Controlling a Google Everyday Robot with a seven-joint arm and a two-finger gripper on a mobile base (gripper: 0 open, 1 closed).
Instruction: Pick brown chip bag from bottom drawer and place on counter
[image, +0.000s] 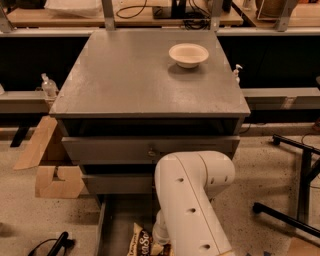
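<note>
The brown chip bag, tan and dark brown with white lettering, lies in the open bottom drawer at the bottom edge of the camera view, partly cut off. My white arm bends down in front of the cabinet into that drawer. My gripper is at the arm's lower end, right beside the bag and mostly hidden by the arm. The grey counter is the cabinet's top, above the two closed upper drawers.
A white bowl sits at the counter's back right. Cardboard pieces lean left of the cabinet. A black stand's legs are on the floor at right. A black tool lies at lower left. Wooden benches run behind.
</note>
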